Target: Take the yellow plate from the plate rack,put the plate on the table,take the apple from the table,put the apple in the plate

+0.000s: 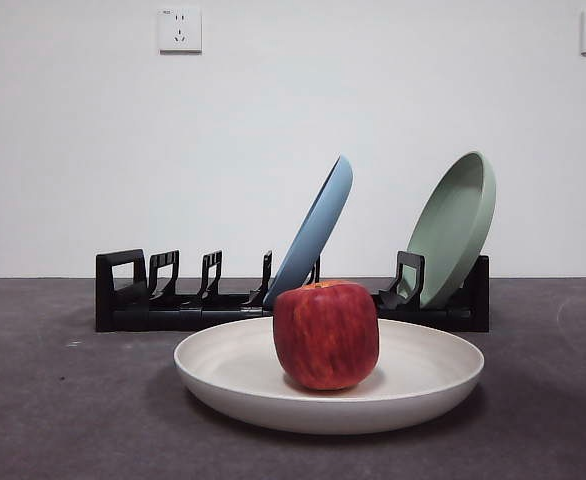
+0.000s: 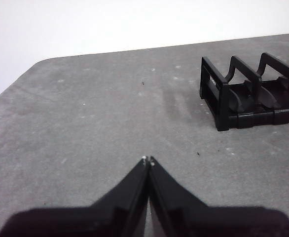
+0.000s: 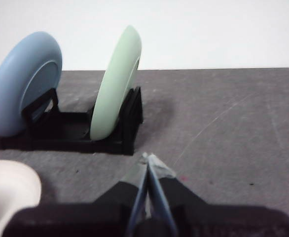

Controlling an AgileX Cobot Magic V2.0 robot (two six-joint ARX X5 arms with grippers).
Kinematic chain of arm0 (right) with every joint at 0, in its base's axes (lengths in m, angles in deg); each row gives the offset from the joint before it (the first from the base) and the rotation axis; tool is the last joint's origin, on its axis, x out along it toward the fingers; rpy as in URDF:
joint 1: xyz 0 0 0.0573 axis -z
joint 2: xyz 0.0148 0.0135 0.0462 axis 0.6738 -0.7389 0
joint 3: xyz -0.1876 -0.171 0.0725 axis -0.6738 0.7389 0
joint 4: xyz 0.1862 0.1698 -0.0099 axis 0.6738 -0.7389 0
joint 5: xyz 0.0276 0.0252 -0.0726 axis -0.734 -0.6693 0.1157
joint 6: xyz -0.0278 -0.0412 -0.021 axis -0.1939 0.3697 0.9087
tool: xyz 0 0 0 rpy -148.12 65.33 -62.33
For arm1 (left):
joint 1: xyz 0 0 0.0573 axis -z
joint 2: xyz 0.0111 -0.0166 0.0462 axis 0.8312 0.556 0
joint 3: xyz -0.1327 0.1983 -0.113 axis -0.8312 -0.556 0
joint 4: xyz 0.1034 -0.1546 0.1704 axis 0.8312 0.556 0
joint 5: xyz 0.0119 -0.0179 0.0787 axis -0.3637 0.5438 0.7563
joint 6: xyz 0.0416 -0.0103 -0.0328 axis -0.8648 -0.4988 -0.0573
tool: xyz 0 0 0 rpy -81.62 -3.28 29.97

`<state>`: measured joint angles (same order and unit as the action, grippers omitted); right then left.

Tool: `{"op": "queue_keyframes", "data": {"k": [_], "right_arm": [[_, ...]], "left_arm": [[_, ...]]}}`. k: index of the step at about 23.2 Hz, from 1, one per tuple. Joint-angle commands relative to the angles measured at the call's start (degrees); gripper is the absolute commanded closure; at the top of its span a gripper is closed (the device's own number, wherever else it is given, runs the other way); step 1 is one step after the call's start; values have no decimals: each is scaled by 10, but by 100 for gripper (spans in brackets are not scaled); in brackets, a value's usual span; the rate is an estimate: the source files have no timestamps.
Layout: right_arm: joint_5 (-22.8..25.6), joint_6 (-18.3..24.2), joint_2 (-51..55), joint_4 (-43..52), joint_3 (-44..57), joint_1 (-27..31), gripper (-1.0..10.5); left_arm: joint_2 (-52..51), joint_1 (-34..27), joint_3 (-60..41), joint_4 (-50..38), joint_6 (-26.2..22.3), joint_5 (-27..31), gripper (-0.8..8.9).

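Apple (image 1: 326, 335) sits upright in the middle of the plate (image 1: 229, 368), its stem end up, and the plate lies flat on the bench (image 1: 63, 410) just in front of the rack (image 1: 133, 300). Neither claw touches either of them. The right claw (image 3: 148, 160) hangs over bare bench with its two jaws pressed together and nothing between them; the plate's pale rim (image 3: 9, 190) shows near it to one side, and ahead of it the rack end (image 3: 127, 126) carries a green plate (image 3: 116, 84) and a blue plate (image 3: 26, 81), both leaning in their slots. The left claw (image 2: 148, 161) is likewise pressed together and holds nothing, over open bench (image 2: 85, 123), with the rack's vacant end (image 2: 248, 91) ahead and off to one side, well apart from it.
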<state>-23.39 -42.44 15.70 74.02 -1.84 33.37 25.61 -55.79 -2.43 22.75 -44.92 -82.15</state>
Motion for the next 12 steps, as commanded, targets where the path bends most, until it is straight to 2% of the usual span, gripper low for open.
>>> {"op": "queue_keyframes", "data": {"k": [1, 8, 12], "right_arm": [[-7, -4, 2, -11, 14, -1, 945], [-21, -12, 2, -38, 14, -1, 945], [-33, -42, -6, -38, 14, -1, 945]], "left_arm": [[-1, -2, -8, -3, -1, -1, 816], [-1, -2, -8, -3, -1, -1, 816], [-1, -2, -8, -3, -1, -1, 816]]}}
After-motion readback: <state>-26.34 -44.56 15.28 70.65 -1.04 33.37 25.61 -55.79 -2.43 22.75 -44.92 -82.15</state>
